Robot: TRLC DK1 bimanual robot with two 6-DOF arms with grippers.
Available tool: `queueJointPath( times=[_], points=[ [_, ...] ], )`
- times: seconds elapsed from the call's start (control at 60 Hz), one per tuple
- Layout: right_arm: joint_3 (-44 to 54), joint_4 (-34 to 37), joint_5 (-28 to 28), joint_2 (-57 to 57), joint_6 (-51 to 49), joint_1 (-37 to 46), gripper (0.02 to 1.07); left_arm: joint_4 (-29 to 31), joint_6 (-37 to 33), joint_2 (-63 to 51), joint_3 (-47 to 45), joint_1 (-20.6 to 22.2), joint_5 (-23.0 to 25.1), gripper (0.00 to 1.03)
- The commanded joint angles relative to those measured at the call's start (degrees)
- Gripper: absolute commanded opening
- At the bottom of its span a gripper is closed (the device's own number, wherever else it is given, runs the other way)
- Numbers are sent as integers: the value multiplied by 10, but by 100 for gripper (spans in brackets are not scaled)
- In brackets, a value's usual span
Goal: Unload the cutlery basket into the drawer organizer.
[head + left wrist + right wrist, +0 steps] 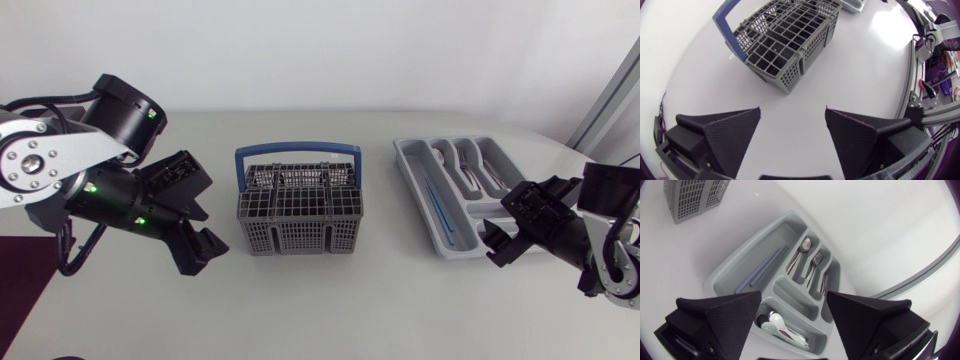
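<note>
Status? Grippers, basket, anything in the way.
Left gripper open, empty, short of the cutlery basket. Right gripper open, empty, over the drawer organizer. Basket looks empty; organizer holds spoons, forks. Nothing blocking.

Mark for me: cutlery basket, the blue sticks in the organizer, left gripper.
cutlery basket (300, 205), head view, on its top grid.
blue sticks (762, 269), right wrist view, mid-length of the pair.
left gripper (793, 109), left wrist view, midway between its open fingers' tips.

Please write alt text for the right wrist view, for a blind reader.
The open right gripper hangs over a grey drawer organizer holding metal spoons, forks, blue sticks and small white spoons. A corner of the grey cutlery basket shows beyond it.
</note>
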State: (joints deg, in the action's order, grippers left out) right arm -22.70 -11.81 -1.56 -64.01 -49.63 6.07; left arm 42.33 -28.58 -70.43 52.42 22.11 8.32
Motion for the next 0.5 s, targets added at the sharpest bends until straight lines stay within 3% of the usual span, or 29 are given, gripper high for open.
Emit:
queueJointPath(
  times=[0.0,0.283,0.417,0.483],
  points=[
    [0,29,10,44,24,-24,101,-1,-9,8,-4,-13,2,98],
    [-49,158,5,127,134,-143,100,-16,0,14,1,-53,29,98],
    [-86,191,-1,121,197,-223,86,-44,28,6,6,-59,54,91],
    [-107,196,-4,99,235,-265,68,-66,48,-4,10,-59,69,82]
  ],
)
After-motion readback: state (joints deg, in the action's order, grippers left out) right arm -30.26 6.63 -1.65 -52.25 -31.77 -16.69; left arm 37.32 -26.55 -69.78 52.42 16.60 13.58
